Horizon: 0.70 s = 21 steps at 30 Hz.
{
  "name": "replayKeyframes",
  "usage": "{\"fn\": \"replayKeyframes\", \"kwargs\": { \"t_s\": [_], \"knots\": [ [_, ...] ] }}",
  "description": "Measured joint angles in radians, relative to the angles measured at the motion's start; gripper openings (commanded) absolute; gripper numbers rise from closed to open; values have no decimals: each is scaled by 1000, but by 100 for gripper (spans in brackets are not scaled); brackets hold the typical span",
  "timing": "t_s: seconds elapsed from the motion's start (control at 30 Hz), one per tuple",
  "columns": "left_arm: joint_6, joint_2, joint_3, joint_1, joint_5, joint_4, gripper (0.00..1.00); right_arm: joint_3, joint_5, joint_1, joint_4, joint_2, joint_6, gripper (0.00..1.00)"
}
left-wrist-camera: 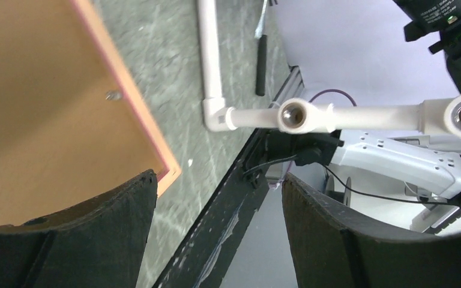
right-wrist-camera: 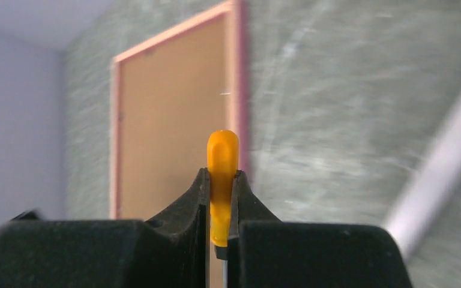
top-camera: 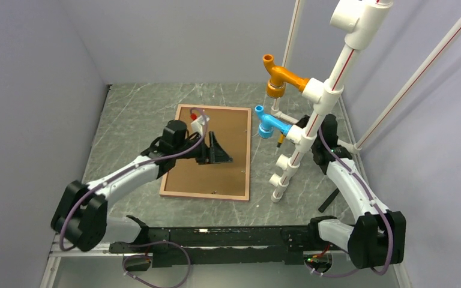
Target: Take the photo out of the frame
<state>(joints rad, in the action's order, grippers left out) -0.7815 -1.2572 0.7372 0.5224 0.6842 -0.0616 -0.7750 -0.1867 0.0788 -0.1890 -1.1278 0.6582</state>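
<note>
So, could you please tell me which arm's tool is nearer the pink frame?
Left. The left tool is open above the frame; the right tool, shut on an orange handle, sits off its right side.

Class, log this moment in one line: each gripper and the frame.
left gripper: open over backing board | right gripper: shut on orange-handled tool | frame: back up on table

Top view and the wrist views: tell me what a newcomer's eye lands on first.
The white pipe stand on the right of the table, with its orange fitting and blue fitting, grabs the eye first. Next, the pink frame lies back up at centre, brown backing board showing, the left claw open over it. The right claw is shut on an orange-handled tool.
</note>
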Motion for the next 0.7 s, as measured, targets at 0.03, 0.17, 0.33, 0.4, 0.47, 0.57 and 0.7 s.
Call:
{"fn": "replayKeyframes", "kwargs": {
  "t_s": [0.03, 0.17, 0.33, 0.4, 0.47, 0.57, 0.7],
  "knots": [
    [-3, -39, 29, 20, -2, -22, 78, 0, -24, 28, 43, 0, 13, 0],
    [-6, -158, 126, 84, -26, -69, 78, 4, -94, 129, 193, 0, 83, 0],
    [-6, -280, 230, 132, -61, -91, 74, 24, -147, 171, 327, -7, 178, 0],
    [-7, -312, 256, 142, -68, -98, 72, 46, -156, 180, 359, -6, 211, 0],
    [-18, -338, 268, 149, -70, -122, 71, 73, -159, 185, 384, -3, 239, 0],
    [-46, -365, 267, 168, -61, -189, 68, 114, -163, 191, 411, 4, 271, 0],
    [-85, -399, 267, 194, -47, -275, 48, 135, -175, 191, 434, 4, 304, 0]
  ]
}}
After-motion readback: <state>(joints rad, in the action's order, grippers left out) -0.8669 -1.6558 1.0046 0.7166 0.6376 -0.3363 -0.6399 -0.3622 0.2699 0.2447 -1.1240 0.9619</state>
